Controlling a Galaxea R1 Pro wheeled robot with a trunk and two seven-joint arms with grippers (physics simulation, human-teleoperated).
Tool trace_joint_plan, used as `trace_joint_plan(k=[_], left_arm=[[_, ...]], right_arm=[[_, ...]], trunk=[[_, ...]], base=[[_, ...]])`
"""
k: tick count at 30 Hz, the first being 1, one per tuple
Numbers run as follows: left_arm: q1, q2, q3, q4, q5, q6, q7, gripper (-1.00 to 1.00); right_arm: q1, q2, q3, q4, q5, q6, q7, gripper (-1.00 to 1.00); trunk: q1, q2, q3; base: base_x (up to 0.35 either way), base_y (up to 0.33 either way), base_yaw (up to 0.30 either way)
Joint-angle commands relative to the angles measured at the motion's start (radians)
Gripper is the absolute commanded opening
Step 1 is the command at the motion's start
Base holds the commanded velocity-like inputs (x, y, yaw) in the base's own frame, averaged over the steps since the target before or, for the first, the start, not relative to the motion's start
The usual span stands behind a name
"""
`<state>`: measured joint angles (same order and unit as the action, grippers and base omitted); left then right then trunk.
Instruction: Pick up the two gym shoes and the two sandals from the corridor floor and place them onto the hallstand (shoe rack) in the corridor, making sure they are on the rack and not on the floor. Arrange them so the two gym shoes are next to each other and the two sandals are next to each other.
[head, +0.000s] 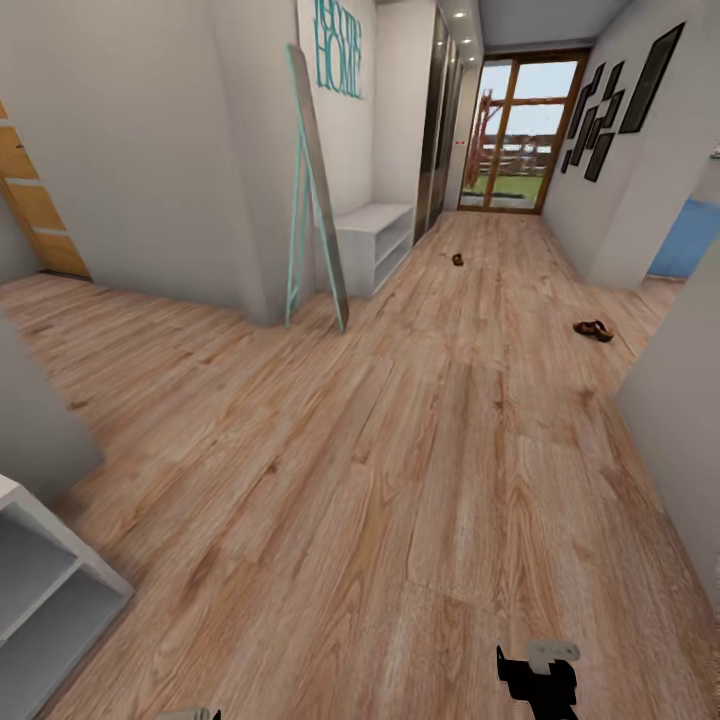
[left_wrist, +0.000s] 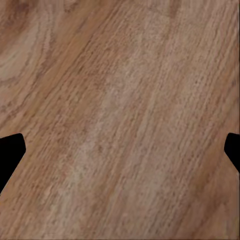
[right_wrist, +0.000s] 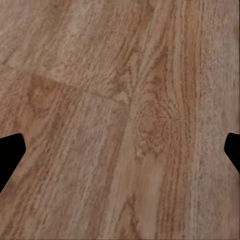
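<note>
Sandals, two, dark brown leather, small: both on the light brown wood-grain plank corridor floor (head: 400, 480), none yet racked. Gym shoes: not sighted from this spot.

Near: black right hand (head: 540, 685) low over bare planks. In the right wrist view its two dark fingertips (right_wrist: 10, 152) sit at opposite edges, spread wide, holding nothing. Left hand (left_wrist: 120, 150) likewise spread apart over bare floor, empty.

Near left: corner of a pale grey-white open-tiered unit (head: 50, 590); too little shows to say whether it is the hallstand.

Middle: one sandal (head: 593, 330) close to the right-hand wall. Tall teal-framed leaning mirror (head: 318, 190) propped at the left wall corner.

Far: second sandal (head: 457, 259) mid-corridor, well apart from the first. Low white shelf bench (head: 378, 235) just behind the mirror. Black picture frames (head: 610, 100) on the right wall; glazed wood-framed door (head: 525, 130) at the end.

Risks, judged: base clipping the mirror's foot on the way past; mistaking the white bench for the proper rack; the wall crowding a reach for the nearer sandal.
</note>
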<state>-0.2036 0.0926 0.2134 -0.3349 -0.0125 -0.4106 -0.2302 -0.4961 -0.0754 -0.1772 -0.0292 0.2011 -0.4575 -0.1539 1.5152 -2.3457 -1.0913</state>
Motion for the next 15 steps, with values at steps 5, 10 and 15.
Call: trace_joint_plan(k=[5, 10, 15], left_arm=[[0.0, -0.001, 0.008, 0.001, -0.001, -0.002, -0.009, 1.0], [0.0, -0.001, 0.008, 0.001, -0.001, -0.002, -0.009, 1.0], [0.0, -0.001, 0.008, 0.001, -0.001, -0.002, -0.009, 1.0]], right_arm=[[-0.001, 0.0, -0.007, 0.002, 0.011, -0.003, -0.004, 1.0], [-0.001, 0.0, -0.007, 0.002, 0.011, -0.003, -0.004, 1.0], [-0.001, 0.0, -0.007, 0.002, 0.011, -0.003, -0.004, 1.0]], trunk=[[0.0, 0.0, -0.001], [0.0, 0.0, -0.001], [0.0, 0.0, -0.001]], base=[[0.339, 0.0, -0.3], [0.339, 0.0, -0.3], [0.339, 0.0, -0.3]])
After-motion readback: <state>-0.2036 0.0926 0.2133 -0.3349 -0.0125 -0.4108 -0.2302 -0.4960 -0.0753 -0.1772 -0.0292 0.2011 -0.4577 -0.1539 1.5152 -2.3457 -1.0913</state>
